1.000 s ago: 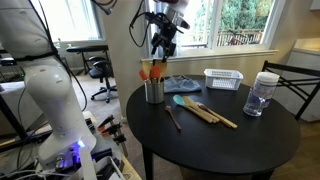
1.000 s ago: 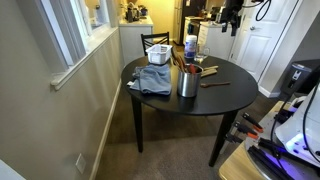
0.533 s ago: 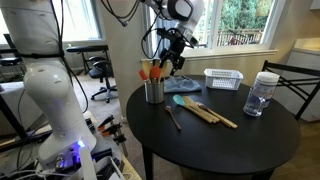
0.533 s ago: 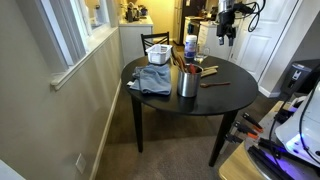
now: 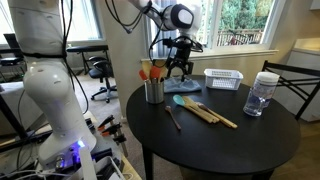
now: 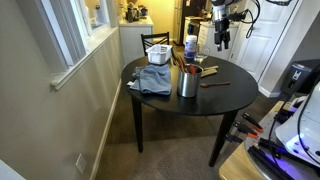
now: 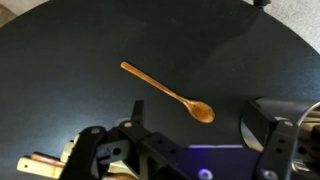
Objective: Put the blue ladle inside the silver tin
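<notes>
The blue ladle [image 5: 181, 100] lies flat on the round black table [image 5: 240, 140], its turquoise head beside the silver tin [image 5: 153, 91]. The tin stands upright with orange-red utensils sticking out and also shows in an exterior view [image 6: 188, 82]. My gripper [image 5: 180, 63] hangs in the air above the thin brown spoon, in front of the tin, touching nothing; it also shows in an exterior view [image 6: 220, 38]. In the wrist view its jaws [image 7: 185, 140] are spread wide and empty. The ladle is hidden there.
Pale wooden spatulas [image 5: 208, 113] lie next to the ladle. A thin brown spoon [image 5: 172, 118] lies in front of the tin and shows in the wrist view [image 7: 170, 92]. A white slatted basket [image 5: 223, 78], a clear jar [image 5: 262, 93] and a blue cloth [image 6: 153, 80] also sit on the table.
The gripper has moved from high above the tin down and sideways towards the table's middle. Nothing on the table has moved.
</notes>
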